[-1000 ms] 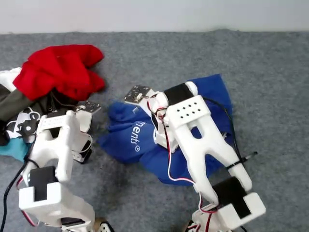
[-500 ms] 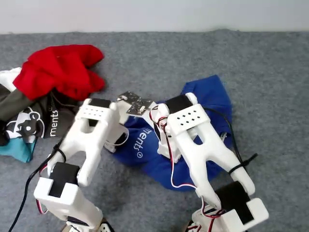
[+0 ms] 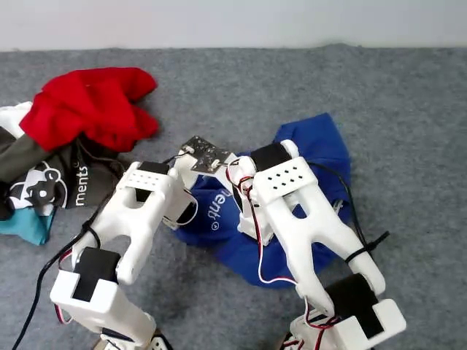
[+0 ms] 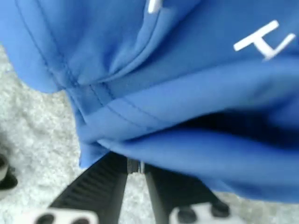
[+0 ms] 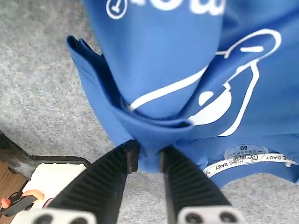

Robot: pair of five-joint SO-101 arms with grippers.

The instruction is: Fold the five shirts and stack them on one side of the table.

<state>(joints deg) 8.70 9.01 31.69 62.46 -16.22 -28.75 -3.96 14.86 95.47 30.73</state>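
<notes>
at the blue shirt (image 3: 321,146) are left claw (image 4: 134,166) and right claw (image 5: 145,159) (adjacent).

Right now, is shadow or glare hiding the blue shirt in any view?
Left wrist view: a shadow band under a fold of the blue shirt, no glare. Right wrist view: evenly lit at the right end effector. High view: even light.

High view: the left arm (image 3: 135,215) and right arm (image 3: 299,204) hide the middle of your blue shirt (image 3: 321,138). At the left edge, the black shirt (image 3: 18,157) and teal shirt (image 3: 18,223) are cut off. Left wrist view: white print (image 4: 153,5) runs off the top edge.
</notes>
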